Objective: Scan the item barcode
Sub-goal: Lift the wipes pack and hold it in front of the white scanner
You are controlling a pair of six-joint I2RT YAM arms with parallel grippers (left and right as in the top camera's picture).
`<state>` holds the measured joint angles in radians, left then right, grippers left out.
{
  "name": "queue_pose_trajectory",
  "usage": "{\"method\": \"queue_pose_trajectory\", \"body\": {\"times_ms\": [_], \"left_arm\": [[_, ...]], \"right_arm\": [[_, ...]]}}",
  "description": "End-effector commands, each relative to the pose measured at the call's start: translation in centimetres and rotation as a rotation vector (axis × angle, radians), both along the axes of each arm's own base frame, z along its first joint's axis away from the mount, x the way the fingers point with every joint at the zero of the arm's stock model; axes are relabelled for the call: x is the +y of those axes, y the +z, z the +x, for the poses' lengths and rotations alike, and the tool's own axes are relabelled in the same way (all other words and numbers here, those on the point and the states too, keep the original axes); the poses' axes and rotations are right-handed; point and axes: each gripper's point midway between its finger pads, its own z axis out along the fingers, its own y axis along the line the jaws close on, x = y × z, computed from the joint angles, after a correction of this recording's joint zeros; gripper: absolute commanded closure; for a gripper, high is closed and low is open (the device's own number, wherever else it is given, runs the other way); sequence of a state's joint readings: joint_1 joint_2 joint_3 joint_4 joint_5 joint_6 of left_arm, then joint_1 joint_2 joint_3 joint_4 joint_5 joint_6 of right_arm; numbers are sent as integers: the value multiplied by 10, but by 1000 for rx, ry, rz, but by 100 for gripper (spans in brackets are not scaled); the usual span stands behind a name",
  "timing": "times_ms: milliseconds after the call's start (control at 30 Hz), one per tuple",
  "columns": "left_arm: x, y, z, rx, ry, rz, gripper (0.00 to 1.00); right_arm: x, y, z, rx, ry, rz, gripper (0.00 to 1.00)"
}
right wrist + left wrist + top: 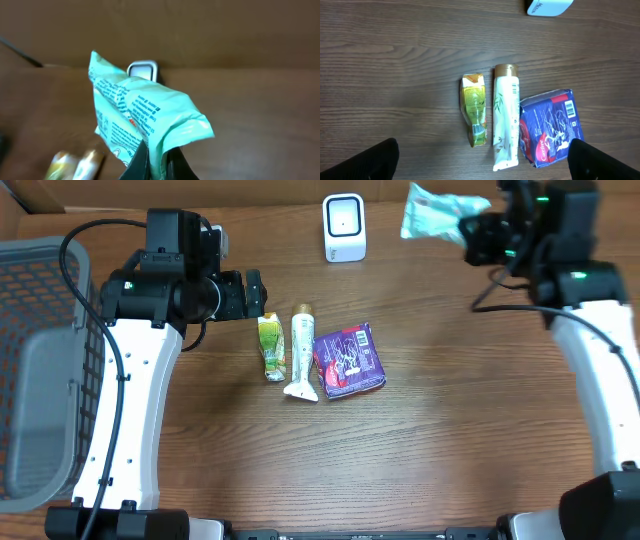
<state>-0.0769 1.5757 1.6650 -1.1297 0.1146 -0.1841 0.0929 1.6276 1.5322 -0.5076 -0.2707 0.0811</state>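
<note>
One item, the mint-green pkt (435, 212), is hanging pinched in the right gripper (480, 235) near the back edge of the bench (450, 430), just right of the scanner (344, 227). Scan prob not done yet, as it's not sitting in front of the scanner. Left gripper (254, 293) is hovering wide apart and empty beside the sachet (271, 346), tube (301, 352) and purple pkt (348, 360) lying mid-bench, all unscanned AFAICT.

Wood table (450, 440) w/ scanner (344, 228), sachet (271, 346), tube (301, 350), purple pkt (348, 360) (against tube).
</note>
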Motion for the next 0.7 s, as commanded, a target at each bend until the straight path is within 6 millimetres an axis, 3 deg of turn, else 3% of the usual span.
{"method": "queue_pose_trajectory", "body": {"times_ms": [0, 133, 233, 667], "left_arm": [[0, -1, 3, -3, -2, 12, 1], [0, -1, 3, -3, -1, 12, 0], [0, -1, 3, -3, -2, 12, 0], [0, -1, 3, -3, -2, 12, 0]], "right_arm": [[-2, 12, 22, -125, -171, -195, 96], [20, 45, 45, -362, -262, -384, 96], [41, 50, 60, -479, -242, -544, 96], [114, -20, 106, -706, -38, -1103, 96]]}}
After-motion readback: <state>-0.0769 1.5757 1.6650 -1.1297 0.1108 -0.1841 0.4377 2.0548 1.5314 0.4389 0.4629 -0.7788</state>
